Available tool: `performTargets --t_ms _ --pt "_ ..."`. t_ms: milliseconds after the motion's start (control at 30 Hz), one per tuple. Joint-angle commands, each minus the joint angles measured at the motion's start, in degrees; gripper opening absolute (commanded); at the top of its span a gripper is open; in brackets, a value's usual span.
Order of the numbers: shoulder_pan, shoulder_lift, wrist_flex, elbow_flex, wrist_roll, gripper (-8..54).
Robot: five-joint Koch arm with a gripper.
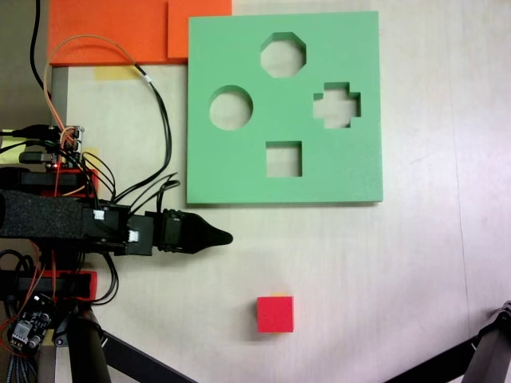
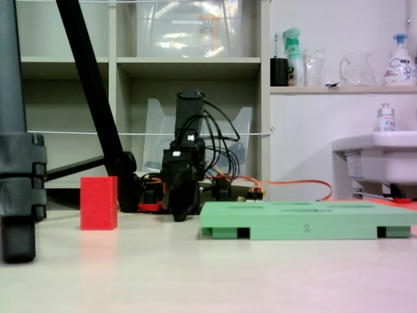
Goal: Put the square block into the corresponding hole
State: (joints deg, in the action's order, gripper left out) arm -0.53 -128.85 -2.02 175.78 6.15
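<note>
In both fixed views, items are listing largest to smallest.

1. Table point(image 1: 415, 263): pale surface, carrying everything below.
2. Green foam board point(image 1: 239, 175): lying flat in the upper centre of the top-down frame; in the low side-on view point(image 2: 306, 225) it is sitting at lower right. Cut-outs: octagon, circle, cross, and the square hole point(image 1: 283, 159) near the board's lower edge.
3. Arm point(image 1: 72, 219): lying along the left edge, pointing right.
4. Orange foam sheets point(image 1: 112, 32): occupying the upper left corner.
5. Gripper point(image 1: 222, 237): hanging just below the board's lower left corner; jaws are overlapping into one dark tip, so whether they are apart or together cannot be told. It is holding nothing.
6. Square block point(image 1: 275, 313): red block resting on the table at lower centre, well apart from board and gripper; at left of centre point(image 2: 99, 203) side-on. Edges are running roughly parallel to the frame and to the hole's sides. Side-on it is appearing clearly taller than wide.

Risks: the hole is looking block-sized, so a slight twist in the grasp would be catching a corner on the rim; soft foam may be squashing or slipping under the jaws.
</note>
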Motion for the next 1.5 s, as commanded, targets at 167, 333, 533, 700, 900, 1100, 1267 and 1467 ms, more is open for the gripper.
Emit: performTargets --t_ms 167,333,533,700,900,1100,1267,1467 --pt "0.18 -4.39 -1.49 3.60 22.50 33.8" --pt "-2.99 -4.39 -9.05 -1.23 52.03 32.8" --pt "-9.58 -3.96 29.79 -30.15 70.31 28.4" --pt "-11.69 0.53 47.99 -46.14 71.46 27.9" --pt "-12.48 19.25 77.87 -75.94 70.66 26.3" --pt "-14.85 38.58 90.53 -100.02 66.36 43.2" --pt "-16.08 46.49 90.44 -104.59 63.81 46.3" --pt "-17.14 54.58 90.35 -106.87 63.11 49.4"
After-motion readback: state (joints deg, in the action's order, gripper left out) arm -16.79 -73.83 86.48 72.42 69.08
